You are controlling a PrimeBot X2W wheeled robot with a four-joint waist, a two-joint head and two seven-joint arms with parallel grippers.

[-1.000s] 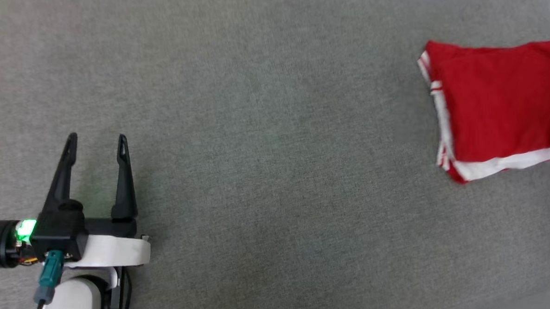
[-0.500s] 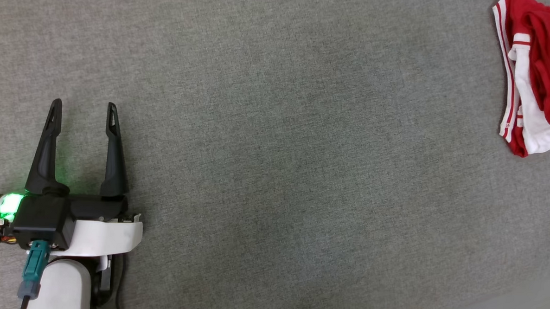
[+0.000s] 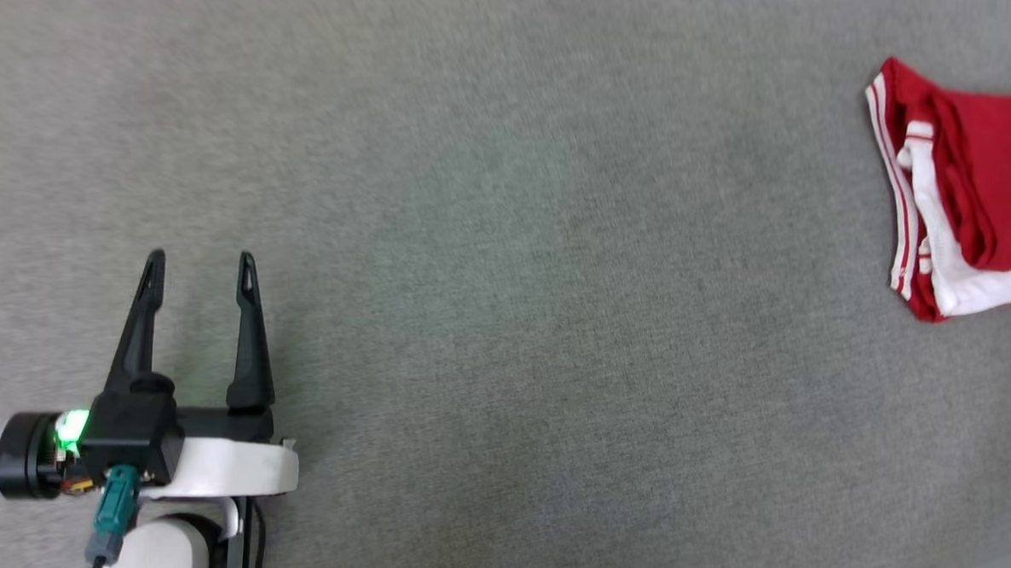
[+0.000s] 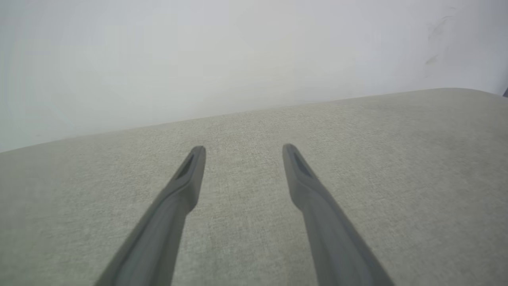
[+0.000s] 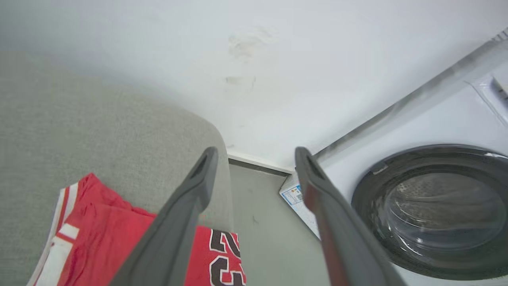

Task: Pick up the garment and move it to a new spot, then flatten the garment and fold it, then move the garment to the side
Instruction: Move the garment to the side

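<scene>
The red shirt [image 3: 993,169] is laid folded at the right edge of the grey cushion [image 3: 516,233]; the right gripper [image 5: 256,151] is spread wide over it, the left gripper [image 3: 201,258] spread wide, both empty

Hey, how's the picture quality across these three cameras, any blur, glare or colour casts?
Head view: the grey woven surface looks slightly smeared; a green lamp by the left gripper tints the weave nearby. Left wrist view: soft, even light. Right wrist view: the dark fingers of the right gripper blur toward the lens; the white washing machine's glass door glints.
</scene>
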